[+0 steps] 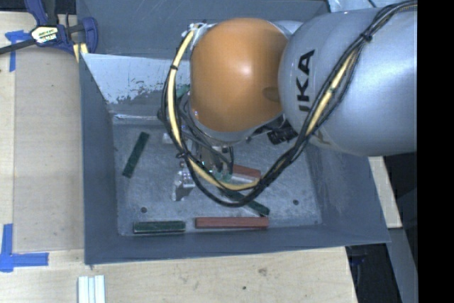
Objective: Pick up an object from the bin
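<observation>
Gripper (186, 179) low over the floor of the grey bin (99, 174), roughly mid-floor, hung under the arm's orange cover (234, 74). Yellow and black cables (213, 184) loop down around it and hide much of it. Whether it is released or clenched: cannot tell. Nothing can be made out in its grip.

Nearest thing: short reddish-brown block (248, 172), lying flat just beside the gripper on the side toward the arm, its near end tucked under the cable loop. Block and gripper look apart, though the cables blur the gap.

Count of loose things on the floor, five seen:
- Reddish-brown, two: the short block, and a long reddish-brown bar (232, 223) flat along the front wall.
- Dark green, three: a slanted green stick (135, 154) well apart on the far side from the arm; a green bar (159, 227) against the front wall, end to end with the long reddish-brown bar; a small green piece (259, 208) poking out below the cable loop.
</observation>
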Tool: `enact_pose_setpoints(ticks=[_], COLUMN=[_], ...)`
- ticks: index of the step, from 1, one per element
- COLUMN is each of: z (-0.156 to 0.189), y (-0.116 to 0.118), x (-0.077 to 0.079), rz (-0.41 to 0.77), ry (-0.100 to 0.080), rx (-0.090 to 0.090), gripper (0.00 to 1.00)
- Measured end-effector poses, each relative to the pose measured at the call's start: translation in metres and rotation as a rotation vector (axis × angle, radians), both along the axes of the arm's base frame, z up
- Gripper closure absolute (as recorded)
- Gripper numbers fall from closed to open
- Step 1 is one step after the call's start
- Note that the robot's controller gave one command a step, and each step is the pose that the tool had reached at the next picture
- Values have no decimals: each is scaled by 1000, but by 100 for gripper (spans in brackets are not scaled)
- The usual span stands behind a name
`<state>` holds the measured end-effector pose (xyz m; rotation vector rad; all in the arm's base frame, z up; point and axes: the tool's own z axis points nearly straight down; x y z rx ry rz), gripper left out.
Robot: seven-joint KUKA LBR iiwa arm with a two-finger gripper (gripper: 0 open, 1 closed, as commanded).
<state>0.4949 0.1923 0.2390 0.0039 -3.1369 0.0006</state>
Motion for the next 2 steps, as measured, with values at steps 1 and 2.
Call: enact_pose_setpoints(ticks=[1,2], z=[3,-45], y=[-1,6], x=[2,33], rz=[-3,5], ry=[-7,-15], rx=[2,4], gripper=[0,0])
